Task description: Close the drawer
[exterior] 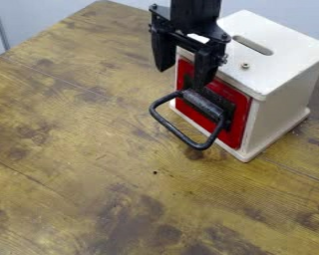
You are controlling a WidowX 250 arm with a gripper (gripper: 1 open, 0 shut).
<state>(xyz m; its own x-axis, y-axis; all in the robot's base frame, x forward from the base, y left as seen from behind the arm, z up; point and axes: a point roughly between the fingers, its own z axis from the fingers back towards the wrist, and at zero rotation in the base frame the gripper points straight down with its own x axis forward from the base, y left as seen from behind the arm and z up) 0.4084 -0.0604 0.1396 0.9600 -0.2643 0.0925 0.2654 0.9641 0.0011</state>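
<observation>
1. You see the counter [83, 149] in weathered brown wood, streaked with darker stains and paler yellowish grain lines running along its planks.
2. The drawer [210, 97] shows you a bright red face, with a black front plate and a black wire loop handle [186, 122].
3. The casing [275, 72] around it is plain cream, and its top carries one darker slot and a small dark dot.
4. The claw [183, 62] is black all over, fingers and body alike.
5. Behind the counter's far edge you find a pale grey-white background, with a bluish strip at the upper left.
</observation>
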